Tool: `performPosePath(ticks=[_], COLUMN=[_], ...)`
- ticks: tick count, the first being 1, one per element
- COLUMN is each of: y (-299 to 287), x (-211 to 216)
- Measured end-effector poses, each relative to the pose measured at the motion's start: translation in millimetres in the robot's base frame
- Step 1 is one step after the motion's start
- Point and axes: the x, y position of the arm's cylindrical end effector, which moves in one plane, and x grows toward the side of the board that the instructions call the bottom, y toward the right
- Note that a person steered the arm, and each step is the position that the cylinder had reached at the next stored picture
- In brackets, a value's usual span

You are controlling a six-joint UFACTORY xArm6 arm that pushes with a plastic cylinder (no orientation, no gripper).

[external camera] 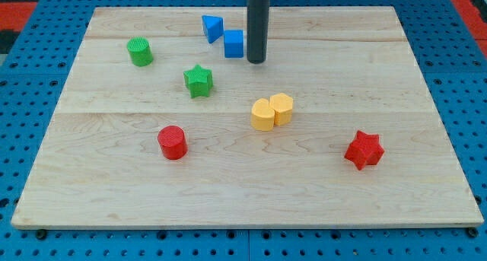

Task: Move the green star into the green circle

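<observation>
The green star (198,81) lies on the wooden board at upper left of centre. The green circle (140,52), a short green cylinder, stands further up and to the view's left of the star, apart from it. My tip (256,62) rests on the board near the view's top centre, just right of the blue cube (233,43). The tip is to the right of and slightly above the green star, with a clear gap between them.
A blue triangle (212,27) sits just up-left of the blue cube. Two yellow blocks (272,112) touch each other near the centre. A red cylinder (173,142) is at lower left, a red star (364,149) at lower right. A blue pegboard (30,78) surrounds the board.
</observation>
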Motion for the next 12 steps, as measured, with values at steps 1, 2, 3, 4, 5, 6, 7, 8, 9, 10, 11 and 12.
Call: performPosePath(ticks=[1,2,3,4,5,6,7,8,9,10,11,12], y=[-14,-29,-29,23,26,8,-57,-101,-112,-104,-139,-143], x=[-19,-28,-34,-8,35,75,79,56,66,77,63,31])
